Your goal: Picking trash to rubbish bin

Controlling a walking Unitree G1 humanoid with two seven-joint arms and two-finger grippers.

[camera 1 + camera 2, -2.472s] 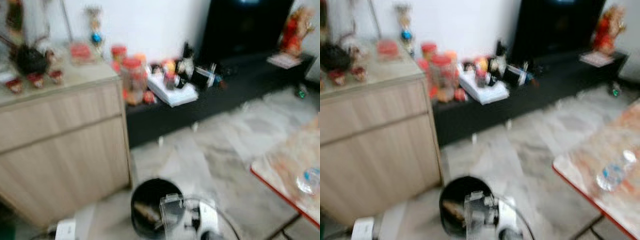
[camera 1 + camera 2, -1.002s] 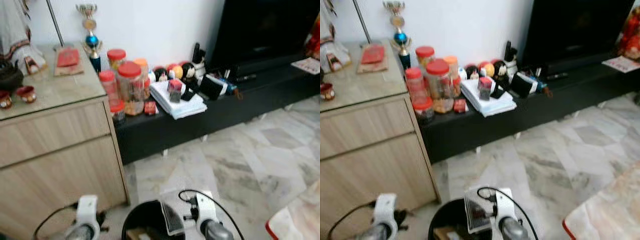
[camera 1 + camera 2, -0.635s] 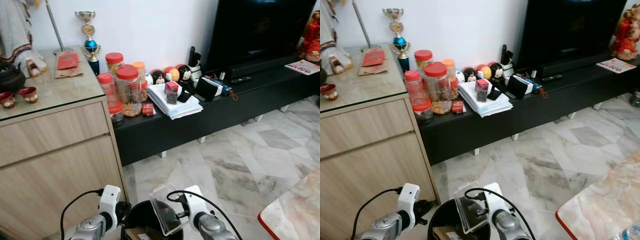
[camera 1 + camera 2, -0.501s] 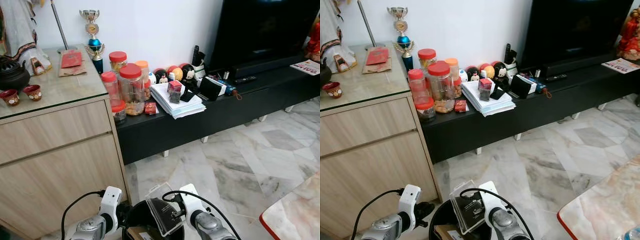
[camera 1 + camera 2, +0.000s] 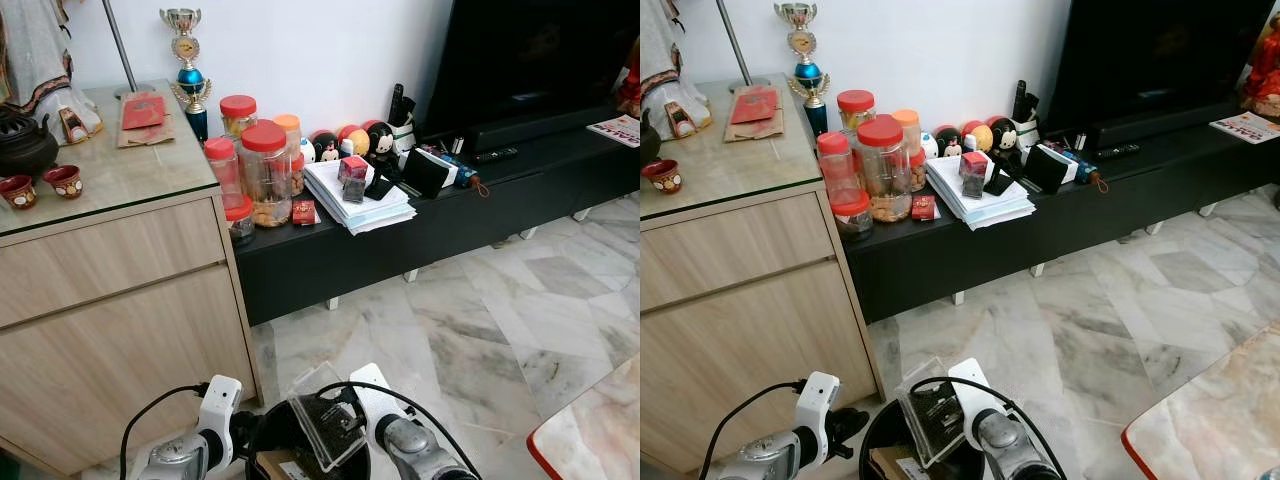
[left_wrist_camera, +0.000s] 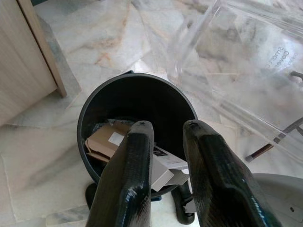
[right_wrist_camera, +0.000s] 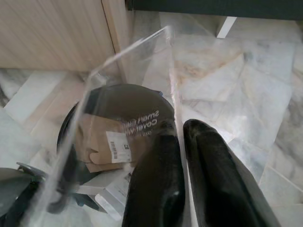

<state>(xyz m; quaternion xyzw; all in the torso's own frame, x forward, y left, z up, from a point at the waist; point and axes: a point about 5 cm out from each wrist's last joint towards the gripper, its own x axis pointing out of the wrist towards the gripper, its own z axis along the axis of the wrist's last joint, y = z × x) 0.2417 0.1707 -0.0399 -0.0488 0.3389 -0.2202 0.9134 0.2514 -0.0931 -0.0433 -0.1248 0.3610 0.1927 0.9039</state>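
- wooden cabinet (image 5: 110, 290) far left, jars and clutter on the black TV bench (image 5: 420, 225) behind; view has steadied from the blur of 2.5 s ago, camera move only
- left gripper (image 5: 245, 432) near left, just beside the bin rim; fingers (image 6: 130, 184) slightly apart, holding nothing
- rubbish bin (image 6: 97, 101) black, round, near centre on the marble floor (image 5: 480, 320); cardboard box (image 6: 106, 139) and paper already inside
- clear plastic box (image 5: 328, 432) pinched at one wall by the right gripper (image 7: 182, 137), fingers closed on it
- since 0.5 s ago the plastic box has hardly moved over the bin mouth, tilted
- judgement: release step next; box is wide, could catch on the rim
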